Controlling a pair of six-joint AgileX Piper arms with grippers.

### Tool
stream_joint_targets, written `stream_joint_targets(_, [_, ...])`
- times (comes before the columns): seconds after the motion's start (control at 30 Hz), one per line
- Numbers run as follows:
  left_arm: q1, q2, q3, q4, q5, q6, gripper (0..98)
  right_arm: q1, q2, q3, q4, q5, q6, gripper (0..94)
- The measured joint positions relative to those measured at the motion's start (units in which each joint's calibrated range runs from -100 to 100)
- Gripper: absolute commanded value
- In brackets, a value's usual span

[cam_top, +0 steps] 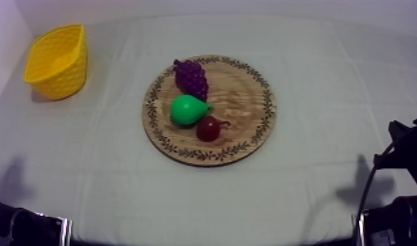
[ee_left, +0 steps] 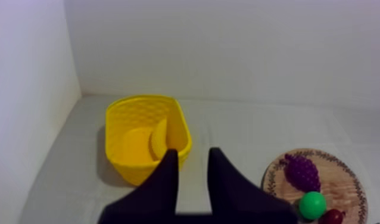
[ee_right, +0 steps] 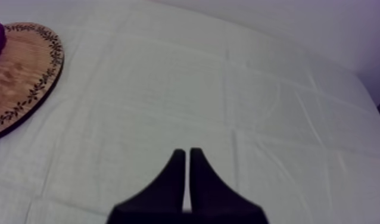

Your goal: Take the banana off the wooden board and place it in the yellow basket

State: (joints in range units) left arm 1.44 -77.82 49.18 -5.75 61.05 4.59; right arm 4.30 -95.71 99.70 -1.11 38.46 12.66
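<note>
On board [cam_top: 247,105]: grapes [cam_top: 191,78], pear [cam_top: 188,109], small red fruit [cam_top: 208,128].

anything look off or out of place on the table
Nothing stands out. The banana lies inside the yellow basket, which stands upright. The grapes, pear and small red fruit all sit on the wooden board, none spilled off it.
</note>
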Motion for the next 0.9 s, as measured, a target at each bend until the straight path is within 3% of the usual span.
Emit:
stream_joint_targets(0.17, [-1.0,-8.6,10.4,2.3,-4.7,0.0,1.8,0.0,0.0,0.0,0.0,0.0,0.0,0.6])
stream_joint_targets(0.43, [-2.7,-17.7,26.7,5.75,-13.6,-1.1,0.1,0.0,0.0,0.0,0.0,0.1,0.0,0.6])
stream_joint_targets(0.9, [-3.2,-20.6,47.3,7.82,-23.6,-5.1,0.0,0.0,0.0,0.0,0.0,0.0,0.0,0.6])
